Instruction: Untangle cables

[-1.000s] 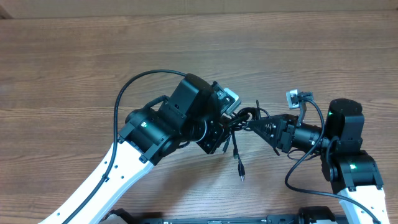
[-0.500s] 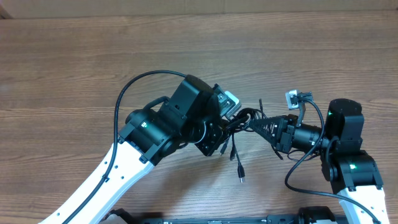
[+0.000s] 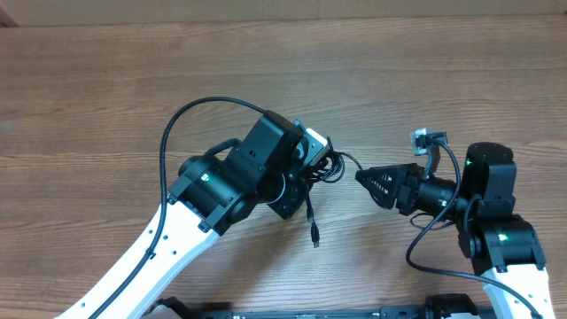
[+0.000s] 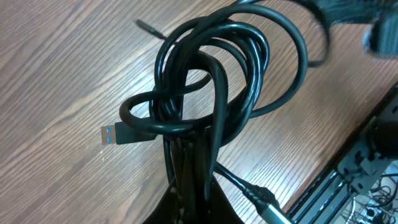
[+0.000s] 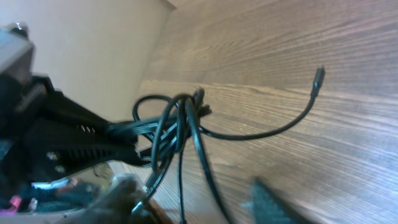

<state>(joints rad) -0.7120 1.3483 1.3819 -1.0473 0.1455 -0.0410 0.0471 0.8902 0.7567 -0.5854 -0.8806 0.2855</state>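
The cables (image 3: 330, 164) hang as one small black knot just right of centre in the overhead view, lifted off the bench (image 3: 106, 80). The left end effector (image 4: 189, 199) is clamped narrow on them. In its wrist view several strands run up out of the grip and coil into overlapping loops in the middle of the frame, with one strand wrapped across the others. A blue-tongued plug (image 4: 111, 134) sticks out at centre left. Another plug (image 3: 314, 237) dangles below the knot in the overhead view. A loose tail (image 5: 318, 76) trails to the upper right of the right wrist view.

The right end effector (image 3: 363, 176) sits just right of the knot. Its jaws are apart, with a strand from the knot running in between them.

The cords look light, limp and smooth, so they will likely sag and slide rather than hold a shape, and hard pulling may cinch the wrap tighter. The best hold is probably a free plug or the loose tail, where the moulded end gives something firm. It can then be drawn back through the loops.
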